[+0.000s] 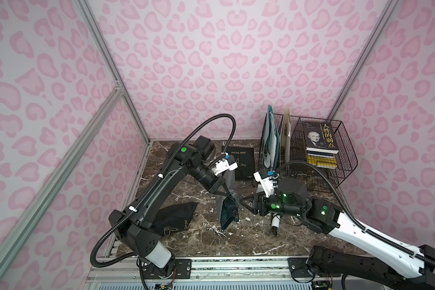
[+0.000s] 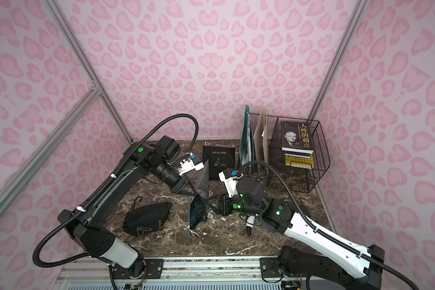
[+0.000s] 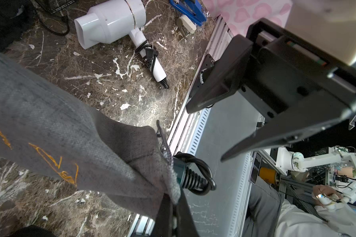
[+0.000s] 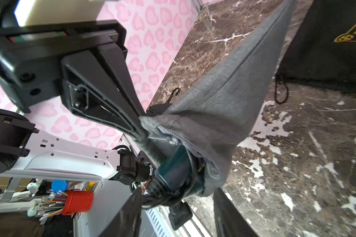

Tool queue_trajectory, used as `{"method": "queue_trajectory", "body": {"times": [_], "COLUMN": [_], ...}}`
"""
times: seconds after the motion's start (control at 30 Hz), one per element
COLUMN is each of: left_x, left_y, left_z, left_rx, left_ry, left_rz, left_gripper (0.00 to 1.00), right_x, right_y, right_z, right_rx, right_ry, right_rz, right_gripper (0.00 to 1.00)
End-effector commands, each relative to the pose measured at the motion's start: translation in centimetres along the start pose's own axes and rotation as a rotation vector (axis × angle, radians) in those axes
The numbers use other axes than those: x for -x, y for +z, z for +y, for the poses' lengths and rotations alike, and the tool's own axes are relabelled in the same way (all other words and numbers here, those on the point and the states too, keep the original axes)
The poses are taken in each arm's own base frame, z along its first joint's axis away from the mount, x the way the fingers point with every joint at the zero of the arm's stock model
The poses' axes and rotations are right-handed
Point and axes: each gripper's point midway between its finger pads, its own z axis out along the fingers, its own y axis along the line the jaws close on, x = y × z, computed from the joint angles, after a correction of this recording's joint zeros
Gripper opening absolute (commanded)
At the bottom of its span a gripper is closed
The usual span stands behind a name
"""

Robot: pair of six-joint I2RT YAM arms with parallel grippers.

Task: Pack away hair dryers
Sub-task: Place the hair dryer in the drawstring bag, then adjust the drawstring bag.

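- The left gripper (image 1: 223,192) had its black fingers pressed together on the hemmed rim of a grey pouch (image 1: 227,177), holding the soft woven fabric up off the table near its centre.
- The grey pouch bore orange stitched artwork and creased into folds where it was pinched, as the left wrist view (image 3: 70,133) showed.
- One dark teal hair dryer (image 4: 173,170) sat partly inside that pouch. Its smooth plastic handle end, ribbed black cord sleeve and looped cord stuck out of the mouth.
- The right gripper (image 4: 177,195) had its tapered fingers apart, one on either side of the protruding handle end. No contact with the handle could be confirmed.
- A white hair dryer (image 3: 111,22), glossy and T-shaped with a flared nozzle, lay on its side at about 4 o'clock from the pouch, cord wound round its handle.
- A flat black pouch (image 2: 219,160) printed "Hair Dryer" lay at 12 o'clock.
- A bulging black pouch (image 2: 146,218) with a drawstring lay at 8 o'clock.
- A black wire basket (image 1: 347,153) holding books stood at 2 o'clock.
- The tabletop (image 1: 236,241) was brown marble with white veins.
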Motion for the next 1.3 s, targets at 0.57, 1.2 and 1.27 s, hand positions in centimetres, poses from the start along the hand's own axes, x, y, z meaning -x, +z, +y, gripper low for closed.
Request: {"method": "queue_trajectory", "body": {"times": [0.57, 1.2, 1.27], "left_x": [0.1, -0.3, -0.3], "left_y": [-1.2, -1.9, -1.9], "left_z": [-2.5, -4.2, -4.3], "left_rx": [-0.105, -0.162, -0.165], "left_ry": [0.021, 0.041, 0.040], "left_rz": [0.015, -0.004, -0.003], "left_gripper": [0.01, 0.02, 0.02], "right_x": [-3.0, -3.1, -3.1], "right_y": [1.3, 4.4, 4.4], "right_z": [-3.0, -1.0, -0.7], "right_rx": [0.094, 0.164, 0.171], "right_ry": [0.045, -0.030, -0.037], "right_rz": [-0.141, -0.085, -0.085], "right_gripper": [0.61, 0.61, 0.60]}}
